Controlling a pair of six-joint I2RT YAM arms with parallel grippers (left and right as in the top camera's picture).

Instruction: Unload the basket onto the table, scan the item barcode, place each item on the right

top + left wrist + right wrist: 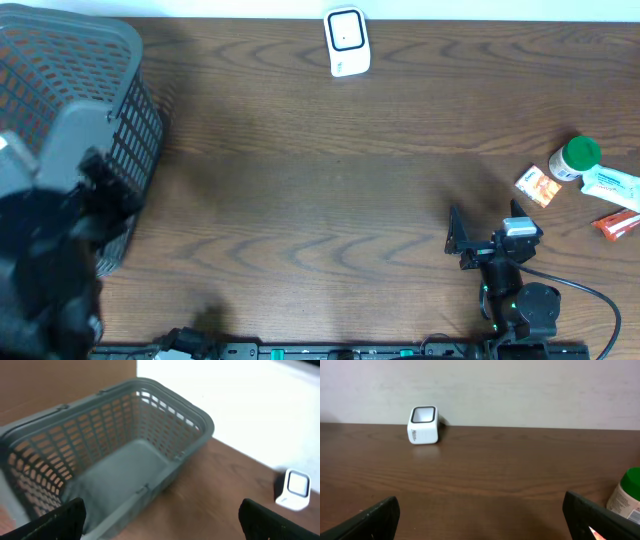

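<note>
Both jaws open, empty; green-capped bottle (pixel 574 158) near, ahead-right of right jaws; left jaws seemingly above basket (pixel 140 130)

Grey mesh basket (pixel 145 125) on brown wooden table (pixel 300 200), far left.

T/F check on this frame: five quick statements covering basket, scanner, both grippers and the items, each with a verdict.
1. The basket is empty. True.
2. The right gripper holds the green-capped bottle. False: its jaws are open and empty; the bottle stands on the table.
3. The scanner sits at the table's far edge. True.
4. The left gripper is shut. False: its jaws stand wide open, by the basket.
5. The orange box lies in the basket. False: it lies on the table beside the bottle.
</note>
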